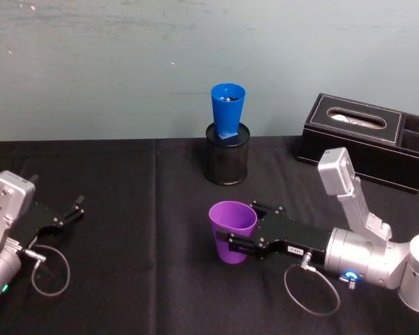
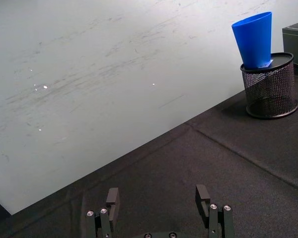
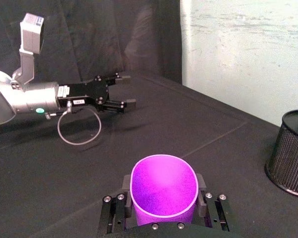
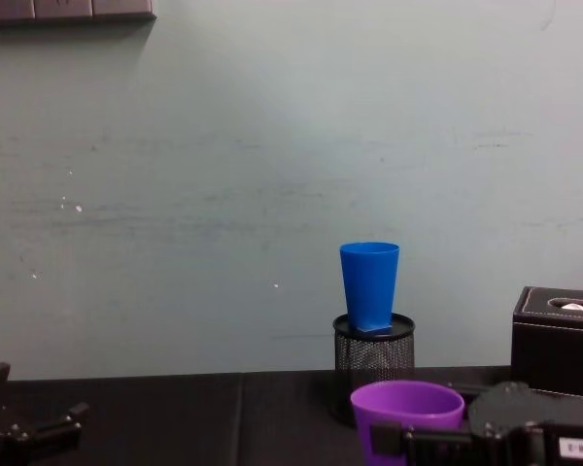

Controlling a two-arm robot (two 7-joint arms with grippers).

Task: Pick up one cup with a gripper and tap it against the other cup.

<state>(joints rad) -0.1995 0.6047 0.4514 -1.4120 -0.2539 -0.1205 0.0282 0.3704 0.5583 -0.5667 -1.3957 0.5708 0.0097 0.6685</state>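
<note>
The purple cup (image 1: 232,231) is held upright in front of me, mouth up. My right gripper (image 1: 248,227) reaches in from the right and is shut on it, one finger (image 3: 125,184) pressed on each side, and the rim (image 3: 164,159) looks squeezed oval. I cannot tell if its base is off the black tablecloth. The blue cup (image 1: 227,107) stands on the black mesh pen holder (image 1: 228,155) beyond the purple cup, near the wall; it also shows as the blue cup (image 4: 369,285). My left gripper (image 1: 75,207) lies open and idle at the left.
A black tissue box (image 1: 366,137) sits at the back right by the wall. Cable loops hang beside each wrist, one cable loop (image 1: 311,289) under the right arm. Bare black cloth (image 1: 146,230) spreads between the two arms. The left gripper (image 3: 125,89) shows far off.
</note>
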